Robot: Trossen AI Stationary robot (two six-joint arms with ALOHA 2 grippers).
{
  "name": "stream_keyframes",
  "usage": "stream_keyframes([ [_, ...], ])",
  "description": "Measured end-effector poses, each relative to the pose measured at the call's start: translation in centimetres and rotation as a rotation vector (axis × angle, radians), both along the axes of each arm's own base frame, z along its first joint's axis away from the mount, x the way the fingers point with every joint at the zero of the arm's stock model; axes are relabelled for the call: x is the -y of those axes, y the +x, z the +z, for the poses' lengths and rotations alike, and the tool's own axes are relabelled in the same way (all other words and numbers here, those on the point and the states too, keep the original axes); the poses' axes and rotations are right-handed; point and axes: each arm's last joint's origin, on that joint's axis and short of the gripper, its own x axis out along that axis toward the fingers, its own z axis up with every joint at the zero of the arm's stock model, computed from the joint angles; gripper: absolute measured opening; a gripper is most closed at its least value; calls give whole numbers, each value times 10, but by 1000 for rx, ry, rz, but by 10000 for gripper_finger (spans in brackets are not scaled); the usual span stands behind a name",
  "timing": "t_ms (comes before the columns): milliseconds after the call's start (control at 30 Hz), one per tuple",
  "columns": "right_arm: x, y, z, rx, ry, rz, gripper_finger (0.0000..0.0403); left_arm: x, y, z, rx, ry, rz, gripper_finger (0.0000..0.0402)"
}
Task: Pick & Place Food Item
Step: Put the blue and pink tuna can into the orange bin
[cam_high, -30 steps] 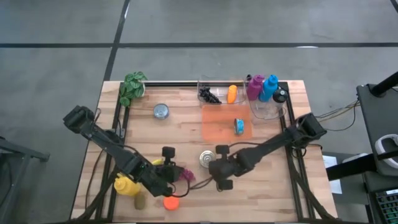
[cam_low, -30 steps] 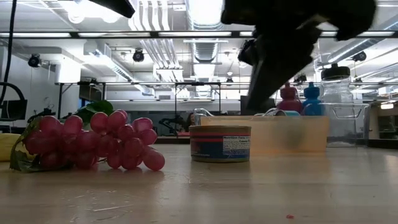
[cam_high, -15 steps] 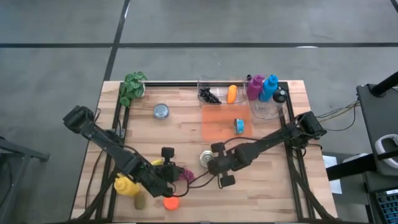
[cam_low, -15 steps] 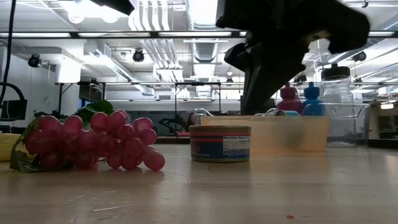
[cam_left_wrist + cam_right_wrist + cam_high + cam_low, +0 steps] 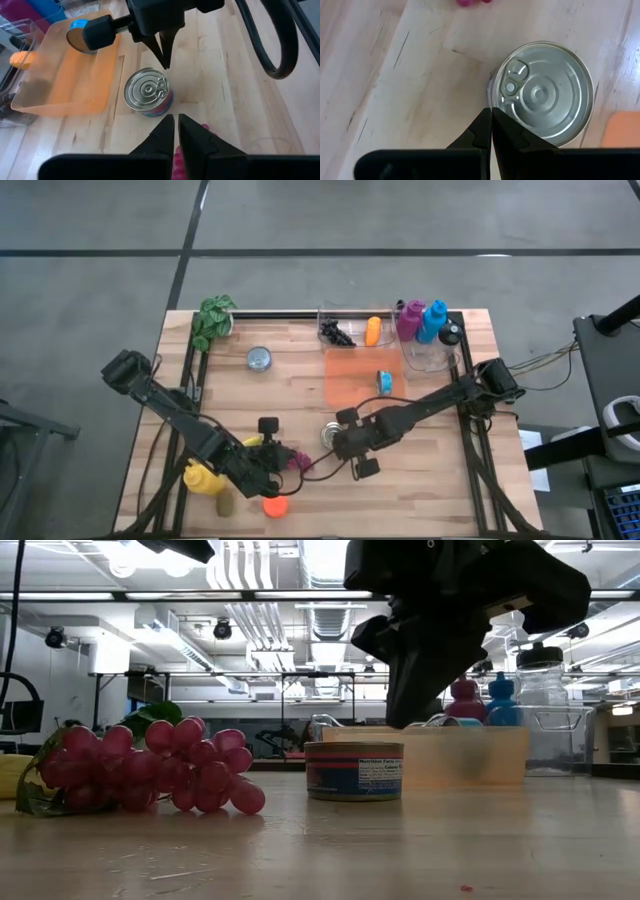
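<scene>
A tin can (image 5: 327, 436) with a pull-tab lid (image 5: 545, 95) stands upright on the wooden table near its middle. My right gripper (image 5: 491, 120) hangs shut just above the can's rim, pointing steeply down; the left wrist view shows its tips (image 5: 165, 62) over the can's right side. In the low view it (image 5: 400, 720) ends a little above the can (image 5: 353, 770). A bunch of red grapes (image 5: 150, 770) lies on the table left of the can. My left gripper (image 5: 176, 125) is shut above the grapes (image 5: 297, 463), clear of them.
An orange tray (image 5: 350, 385) holding a blue-rimmed can (image 5: 385, 382) lies beyond the tin can. A clear bin (image 5: 355, 328) and bottles (image 5: 425, 320) stand at the far edge, with a plant (image 5: 213, 320) and a small can (image 5: 259, 358). A yellow bottle (image 5: 200, 477) and an orange ball (image 5: 273, 505) sit near the front left.
My right gripper has barely moved, staying over the tin can, and has rolled about its own axis while staying shut. The can and the grapes have not moved.
</scene>
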Motion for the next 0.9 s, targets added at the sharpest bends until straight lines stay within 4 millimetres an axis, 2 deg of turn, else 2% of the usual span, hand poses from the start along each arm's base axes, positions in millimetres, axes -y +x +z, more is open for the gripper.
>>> stream_keyframes([
  [400,10,-2,-11,-11,-15,3,8,1,1,1,19,-12,1,28],
  [900,11,-4,-14,-20,-9,-15,8,1,1,1,19,-12,0,28],
])
